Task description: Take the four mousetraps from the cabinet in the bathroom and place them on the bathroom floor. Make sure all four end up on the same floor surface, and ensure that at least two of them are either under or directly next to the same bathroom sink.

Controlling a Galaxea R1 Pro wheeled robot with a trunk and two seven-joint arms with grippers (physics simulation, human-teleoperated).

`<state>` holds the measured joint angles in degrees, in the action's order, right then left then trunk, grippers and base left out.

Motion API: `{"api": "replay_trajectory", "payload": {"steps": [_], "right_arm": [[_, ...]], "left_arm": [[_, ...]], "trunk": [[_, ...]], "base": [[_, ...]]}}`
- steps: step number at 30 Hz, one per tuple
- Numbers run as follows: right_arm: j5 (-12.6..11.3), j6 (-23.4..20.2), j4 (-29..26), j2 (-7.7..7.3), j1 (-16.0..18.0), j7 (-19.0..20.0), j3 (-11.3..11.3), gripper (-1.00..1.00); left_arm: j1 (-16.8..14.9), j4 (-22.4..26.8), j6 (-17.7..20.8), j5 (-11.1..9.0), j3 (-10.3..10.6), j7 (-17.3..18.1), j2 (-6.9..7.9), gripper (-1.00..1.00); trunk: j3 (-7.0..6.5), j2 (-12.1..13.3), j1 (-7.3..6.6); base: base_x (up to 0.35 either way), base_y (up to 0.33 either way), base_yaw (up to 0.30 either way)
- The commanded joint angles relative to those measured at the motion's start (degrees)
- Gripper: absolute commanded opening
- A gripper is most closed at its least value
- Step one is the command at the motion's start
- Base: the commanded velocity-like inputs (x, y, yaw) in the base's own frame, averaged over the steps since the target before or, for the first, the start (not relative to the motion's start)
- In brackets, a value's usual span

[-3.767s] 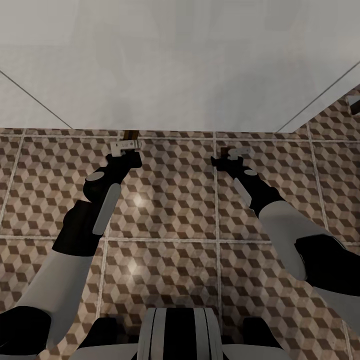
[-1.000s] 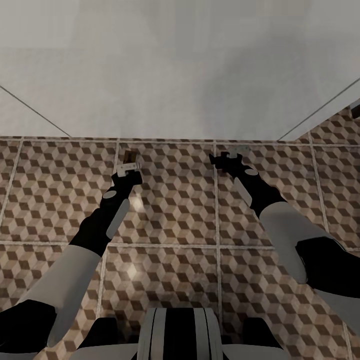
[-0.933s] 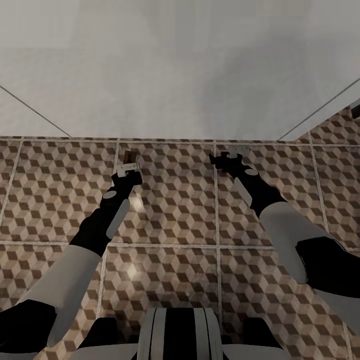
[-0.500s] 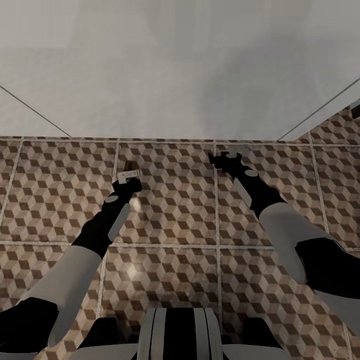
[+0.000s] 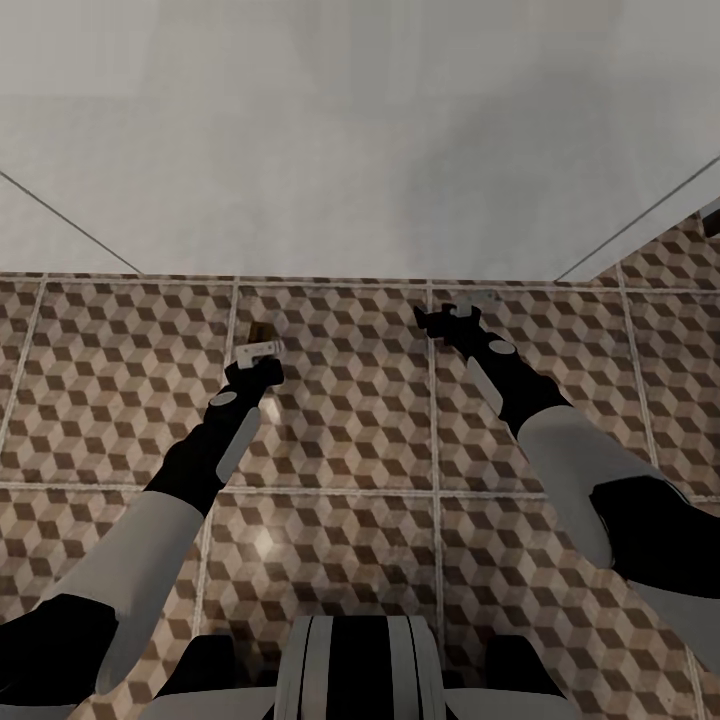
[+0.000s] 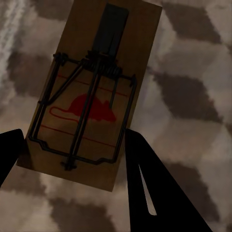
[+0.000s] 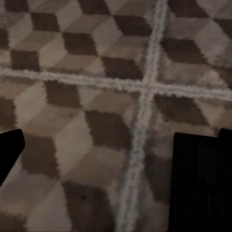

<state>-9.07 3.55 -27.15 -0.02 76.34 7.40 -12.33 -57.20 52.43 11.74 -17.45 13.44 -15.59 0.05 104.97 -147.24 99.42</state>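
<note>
— Left wrist view first: what does the mousetrap (image 6: 94, 94) look like?

— It is a flat tan wooden board with a dark wire frame, a dark strip along its far half, and a red mouse shape between thin red lines. It is held over the bathroom floor (image 6: 193, 72), between the two dark fingers of the left gripper (image 6: 72, 166); those fingers grip the board's edges.

— And from the head view?

— That trap (image 5: 262, 330) is a small brown patch at about 10 o'clock from the picture's centre, held in the left gripper (image 5: 258, 349), near the foot of the white wall (image 5: 360, 140).

— The other arm?

— The right gripper (image 5: 462, 312) sits low over the tiles at about 2 o'clock; in the right wrist view its fingers (image 7: 200, 179) are spread over a grout crossing.
</note>
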Motion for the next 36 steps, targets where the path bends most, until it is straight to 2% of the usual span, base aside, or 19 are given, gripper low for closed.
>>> {"api": "replay_trajectory", "payload": {"steps": [1,14,36], "right_arm": [[-0.6,0.2,0.1,-0.05,0.0,0.1,-0.2,1.0],[-0.6,0.2,0.2,-0.07,0.0,0.2,-0.2,1.0],[-0.6,0.2,0.3,-0.07,-0.1,0.2,-0.2,1.0]], "left_arm": [[0.0,0.1,0.2,-0.3,0.2,-0.5,0.04,-1.0],[0.0,3.5,-1.4,-0.3,0.2,-0.5,0.04,-1.0],[0.0,3.3,-1.5,2.7,0.2,-0.5,0.04,-1.0]], "trunk": [[0.03,0.0,-0.01],[0.03,0.0,-0.01],[0.03,0.0,-0.01]], "base": [[0.0,0.0,0.0],[0.0,0.0,0.0],[0.0,0.0,0.0]]}}
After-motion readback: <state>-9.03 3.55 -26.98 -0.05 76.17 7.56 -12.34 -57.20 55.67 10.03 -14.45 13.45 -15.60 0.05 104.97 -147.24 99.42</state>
